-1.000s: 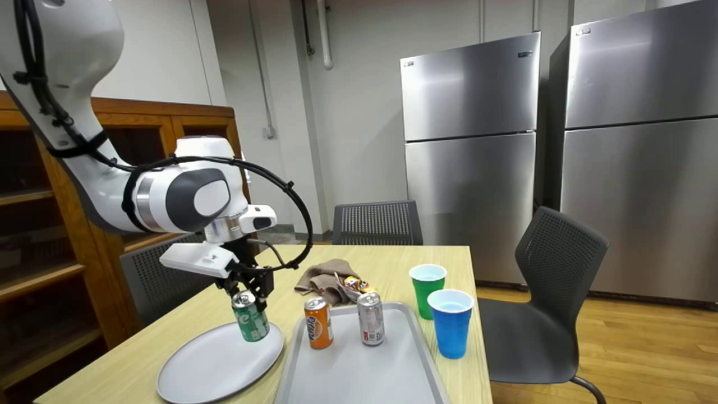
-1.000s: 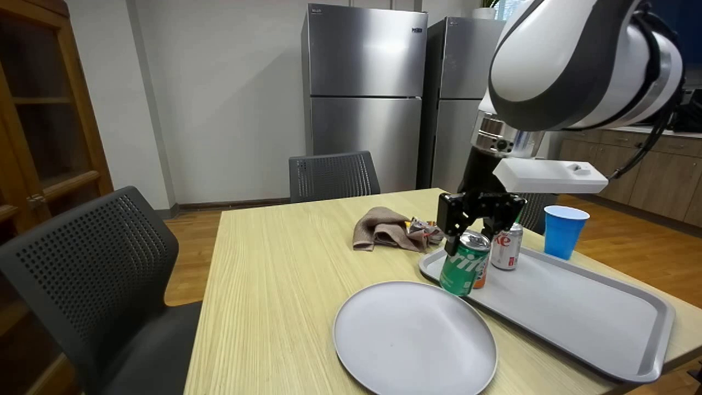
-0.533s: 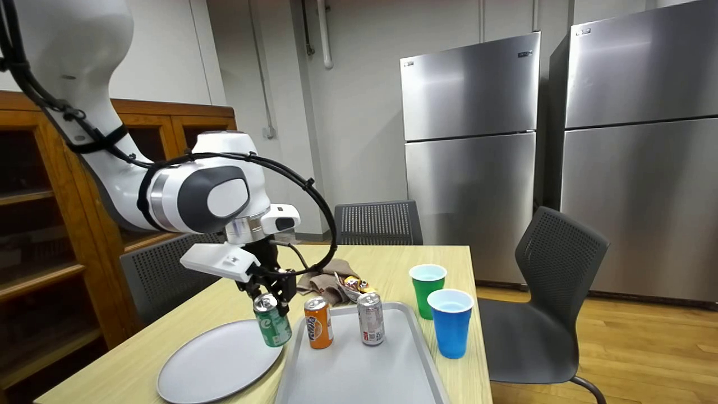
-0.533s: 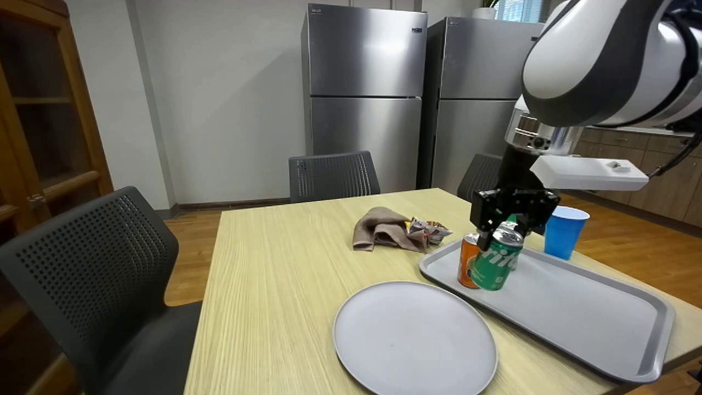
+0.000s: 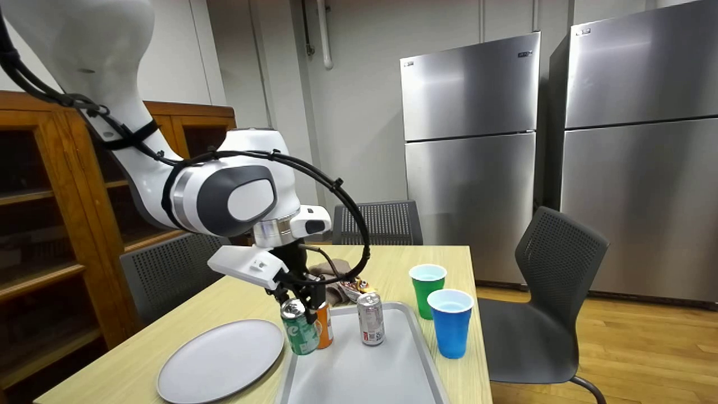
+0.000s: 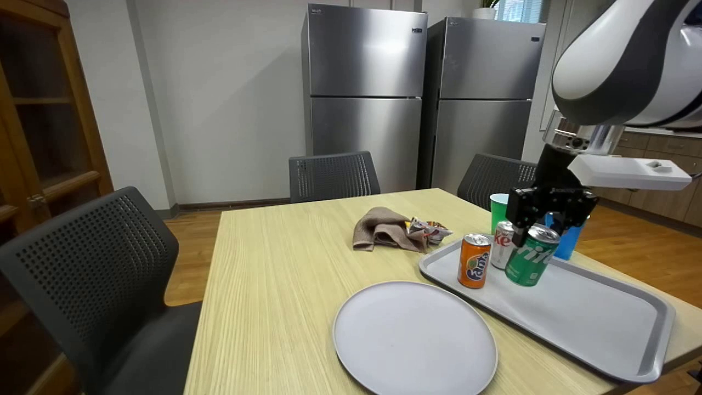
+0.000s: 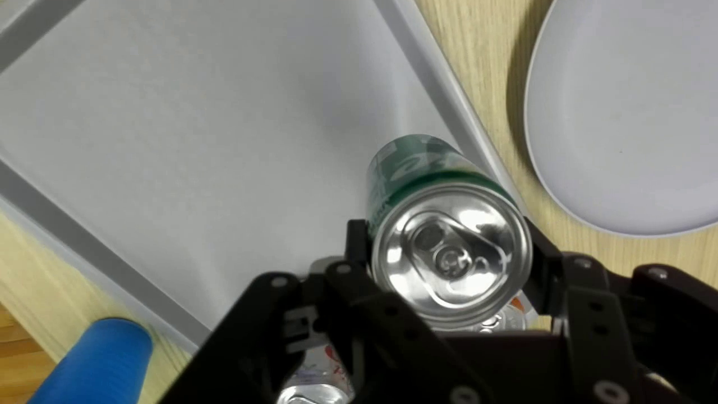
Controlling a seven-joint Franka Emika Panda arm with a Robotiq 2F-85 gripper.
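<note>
The fingers have the green can pinched high on both sides, seemingly to leave its base free, tilted over the tray, near the orange can!

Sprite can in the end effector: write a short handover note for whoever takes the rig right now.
End effector: closed on the green Sprite can.
Sprite can: held tilted over the tray, not standing on it.
Fanta can and silver can: upright on the tray.
Plate: on the table beside the tray.
Blue cup and green cup: upright across the tray from the plate.
Done: Sprite can gripped and over the tray.
Left: it is not yet set down or released. I'd watch the Fanta can, which looks close by.
</note>
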